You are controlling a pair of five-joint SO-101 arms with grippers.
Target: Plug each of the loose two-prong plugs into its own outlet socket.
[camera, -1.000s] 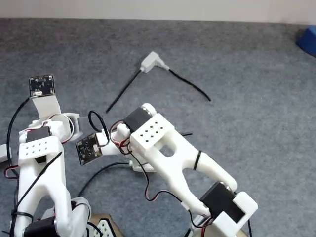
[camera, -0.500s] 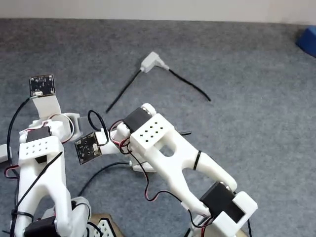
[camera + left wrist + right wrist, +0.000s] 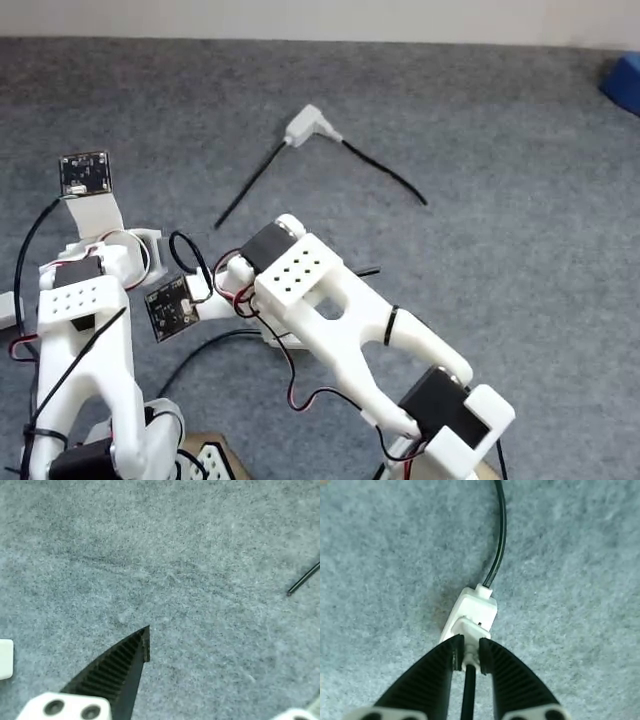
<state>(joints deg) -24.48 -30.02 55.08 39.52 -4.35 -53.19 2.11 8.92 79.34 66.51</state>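
My right gripper (image 3: 468,647) is shut on a small white two-prong plug (image 3: 468,656). The plug's front sits against a white outlet socket (image 3: 474,609) lying on the grey carpet, and the socket's black cable (image 3: 500,540) curves away from it. In the high view this socket (image 3: 278,340) peeks out under the right arm. A second white plug piece (image 3: 305,125) lies farther back with thin black cable (image 3: 385,172) running off it. My left gripper (image 3: 210,680) hangs open over bare carpet with one black finger (image 3: 120,670) in sight and nothing held.
A black cable end (image 3: 302,580) lies near the left gripper. A white block (image 3: 5,657) sits at that view's edge. A blue object (image 3: 625,85) is at the far right corner. A tan box (image 3: 210,455) stands by the arm bases.
The right arm has shifted slightly to the left and toward the front, its wrist board moving with it. The left arm and the far plug have stayed put.
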